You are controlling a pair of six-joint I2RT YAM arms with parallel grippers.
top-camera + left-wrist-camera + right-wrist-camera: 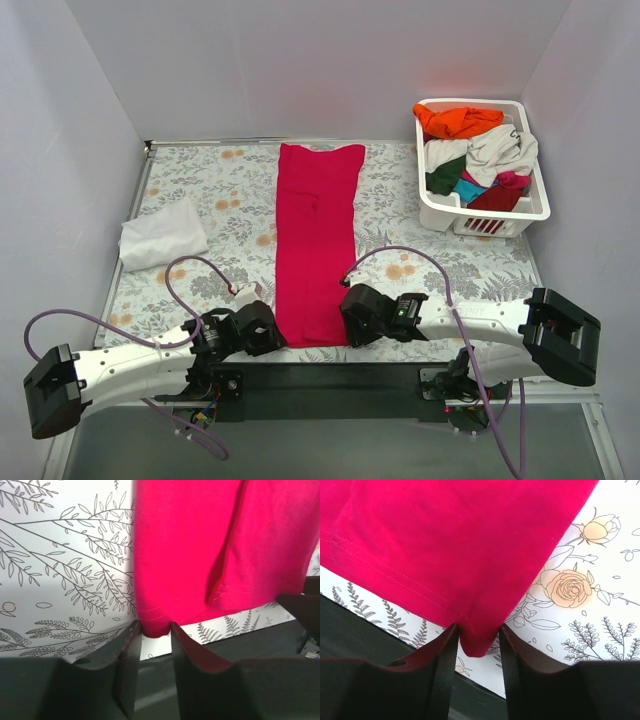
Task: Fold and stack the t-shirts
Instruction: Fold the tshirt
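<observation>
Has near-left hem corner of crimson t-shirt (316, 240) between closing left gripper (153, 626) fingers, near-right corner between closing right gripper (478, 627) fingers. Shows shirt as long folded strip down table (220, 180) middle; white t-shirt (162, 233) left, basket (436, 210) far right.

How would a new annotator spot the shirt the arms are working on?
On the floral tablecloth, look down the middle for a long strip running from the back edge to the near edge. That is the crimson-pink t-shirt, folded narrow. Unlike the white t-shirt at left and the heap in the basket, it lies flat.
</observation>
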